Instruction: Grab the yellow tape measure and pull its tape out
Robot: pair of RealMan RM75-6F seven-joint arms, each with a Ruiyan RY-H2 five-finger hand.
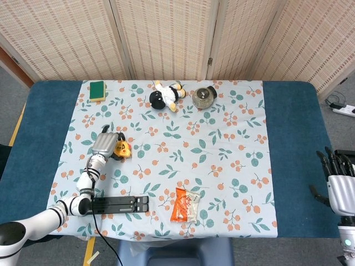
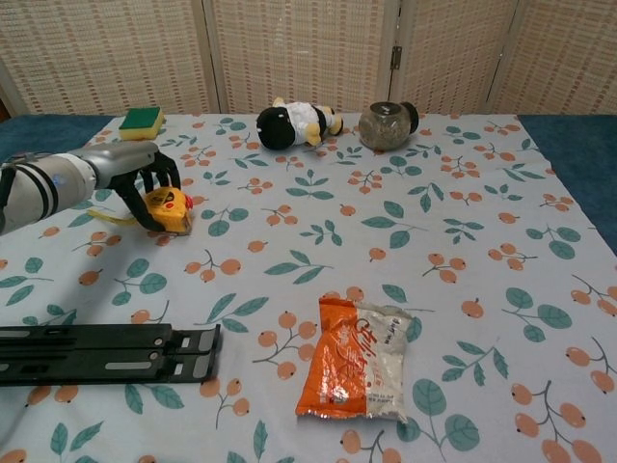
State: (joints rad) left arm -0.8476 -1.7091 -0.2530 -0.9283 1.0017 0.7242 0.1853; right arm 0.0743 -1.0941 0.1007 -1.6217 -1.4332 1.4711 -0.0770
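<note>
The yellow tape measure [image 1: 121,148] [image 2: 170,207] lies on the floral cloth at the left side of the table. My left hand [image 1: 104,144] [image 2: 138,175] grips it: the fingers curl over its top and far side, and the thumb reaches under its near left edge. A short strip of yellow tape [image 2: 109,218] shows to the left, under the hand. My right hand [image 1: 340,183] hangs open beyond the table's right edge, far from the tape measure, and shows only in the head view.
A green sponge [image 1: 97,90] [image 2: 142,120], a plush toy [image 1: 166,95] [image 2: 294,122] and a toppled glass jar [image 1: 203,97] [image 2: 386,123] lie along the back. An orange snack bag [image 1: 186,205] [image 2: 357,362] and a black folding stand [image 1: 117,204] [image 2: 101,352] lie near the front edge.
</note>
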